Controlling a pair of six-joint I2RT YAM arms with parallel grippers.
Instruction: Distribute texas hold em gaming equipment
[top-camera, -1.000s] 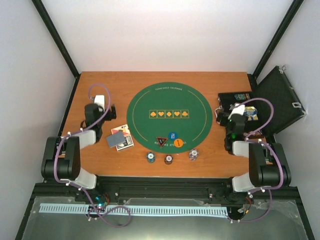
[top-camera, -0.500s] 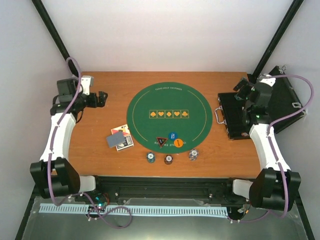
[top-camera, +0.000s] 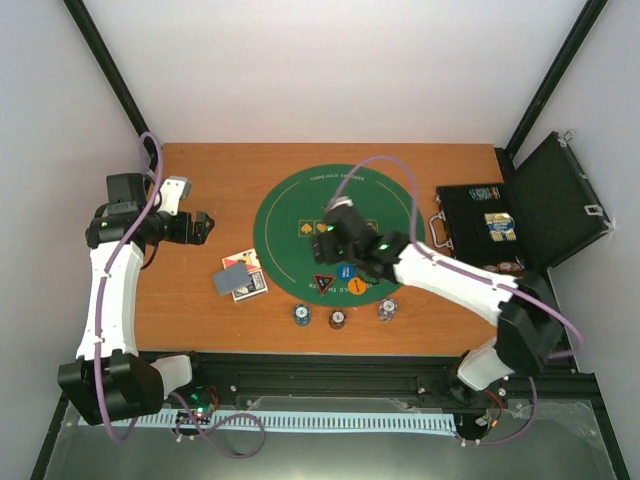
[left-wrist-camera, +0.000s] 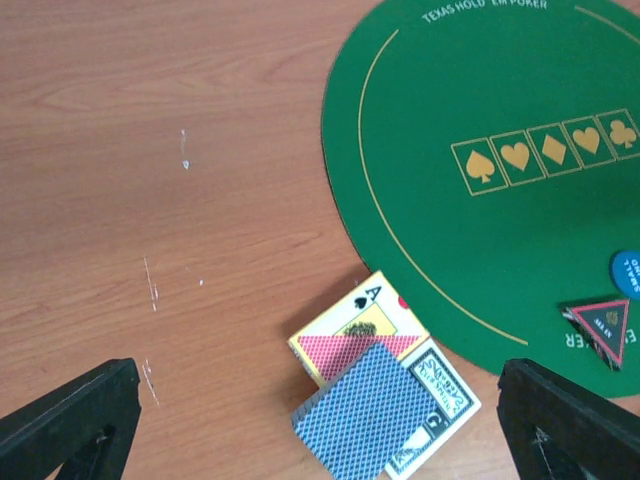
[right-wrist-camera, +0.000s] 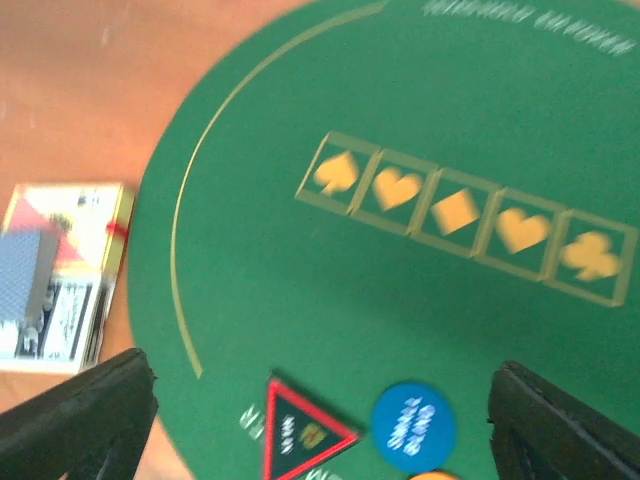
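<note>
both jaws spread, empty; playing cards (top-camera: 232, 278) at the mat's (top-camera: 290, 205) eight o'clock look light, slippery: pinch the stack's long edges.

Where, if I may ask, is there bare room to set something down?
Free: wood left of the green mat, beyond the cards, and the mat's far rim. Crowded: around the mat's near edge, with marker, discs and chips; the case fills the right.

A robot lab cell: white walls (top-camera: 340, 70), black frame posts (top-camera: 105, 75).
</note>
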